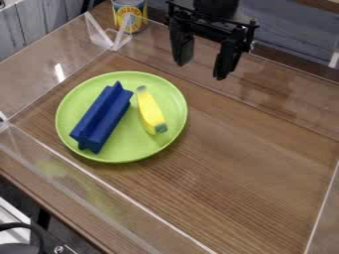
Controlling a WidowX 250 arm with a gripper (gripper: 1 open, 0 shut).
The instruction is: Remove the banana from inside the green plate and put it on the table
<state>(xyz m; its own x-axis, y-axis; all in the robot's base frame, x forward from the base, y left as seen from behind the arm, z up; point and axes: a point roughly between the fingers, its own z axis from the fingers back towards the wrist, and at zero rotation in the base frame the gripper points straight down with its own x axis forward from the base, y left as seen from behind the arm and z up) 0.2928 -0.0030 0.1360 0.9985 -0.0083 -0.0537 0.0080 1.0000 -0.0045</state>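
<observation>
My gripper [212, 62] hangs wide open, holding nothing. I see the banana [153, 112] lying in the green plate [79, 99] on the desk [252, 169].

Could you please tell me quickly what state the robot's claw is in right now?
Claw: open and holding nothing, hanging above the brown wood-grain table, apart from the small yellow toy banana lying in the round lime-green plate.
</observation>
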